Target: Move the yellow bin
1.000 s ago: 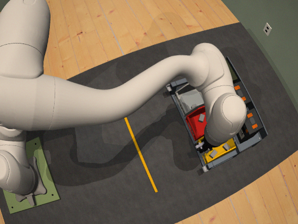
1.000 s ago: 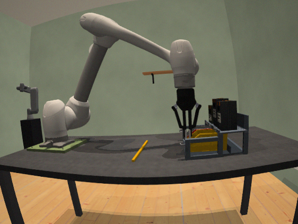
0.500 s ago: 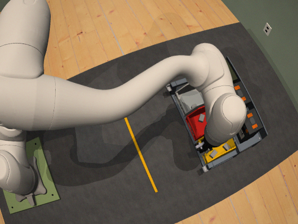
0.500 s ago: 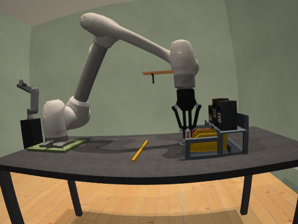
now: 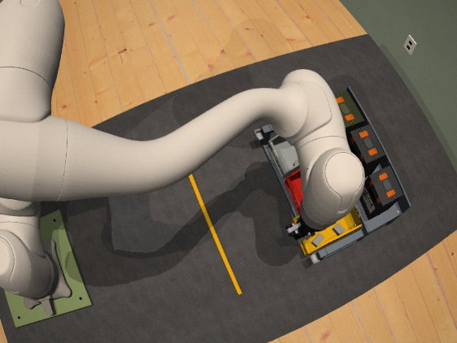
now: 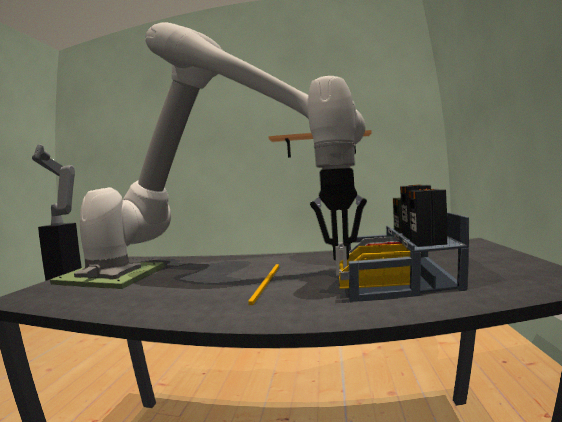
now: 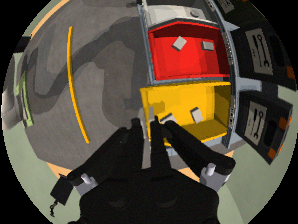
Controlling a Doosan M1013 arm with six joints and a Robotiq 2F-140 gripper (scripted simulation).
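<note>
The yellow open bin (image 5: 331, 233) sits in the lower level of the grey shelf (image 6: 415, 265), at the near end of the row, with small grey parts inside. It also shows in the side view (image 6: 377, 267) and in the wrist view (image 7: 186, 112). My gripper (image 6: 341, 250) points straight down at the bin's open front edge. Its fingers are shut on the bin's front lip (image 7: 154, 125). The bin still rests in the shelf, slightly pulled toward the front.
A red bin (image 7: 185, 50) and a grey bin (image 7: 174, 6) stand next to the yellow one in the same row. Black boxes (image 6: 422, 210) with orange tabs stand on the shelf's upper level. A yellow strip (image 6: 263, 284) lies on the table to the left of the shelf.
</note>
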